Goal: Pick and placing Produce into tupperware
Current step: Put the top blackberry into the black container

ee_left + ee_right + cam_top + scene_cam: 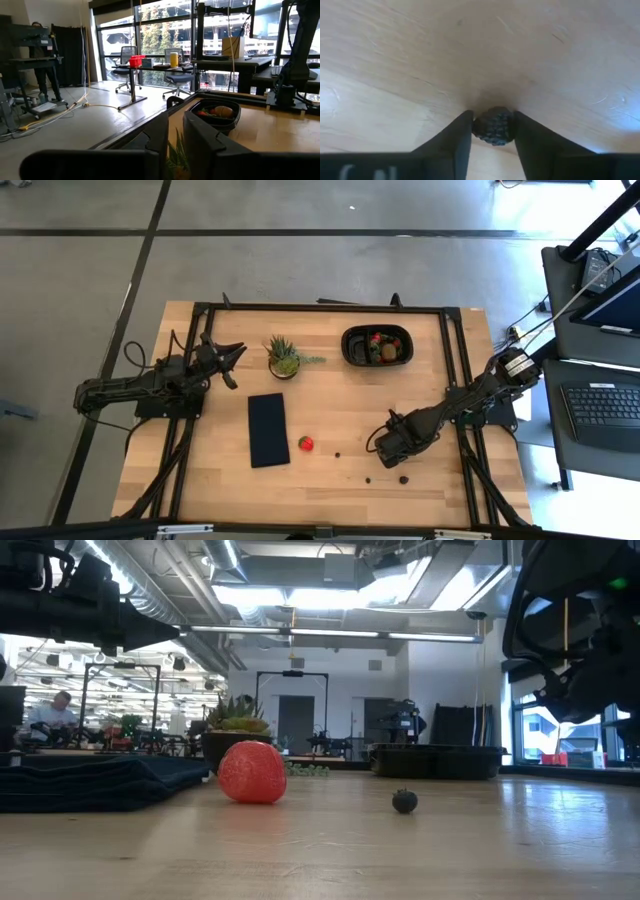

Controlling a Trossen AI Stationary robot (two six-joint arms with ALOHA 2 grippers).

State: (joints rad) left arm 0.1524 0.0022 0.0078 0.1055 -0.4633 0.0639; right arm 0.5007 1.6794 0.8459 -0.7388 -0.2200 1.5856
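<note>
My right gripper (493, 131) points down at the wood near the table's near right part, seen as a dark mass (388, 446) in the high view, and is closing on a tiny dark berry (493, 126). A red strawberry (306, 443) (252, 772) lies on the table left of it. Loose dark berries (337, 453) (367, 478) (404, 478) lie around it, and one berry (404, 801) shows in the low view. The black oval tupperware (378, 346) (215, 112) stands near the far edge with produce inside. My left gripper (232, 364) (176, 142) waits at the left, its fingers a narrow gap apart. My right gripper is closing on the dark berry's two sides (506, 125) with its fingertips (462, 132), coming from above and pointing down. The wood is close behind the berry; whether the berry rests on the table or is just off it, I cannot tell.
A spiky green potted plant (284, 358) stands left of the tupperware, close in front of my left gripper. A flat dark rectangular pad (268, 429) lies left of the strawberry. A black frame (320, 308) runs along the table's edges. Bare wood lies between my right gripper and the tupperware.
</note>
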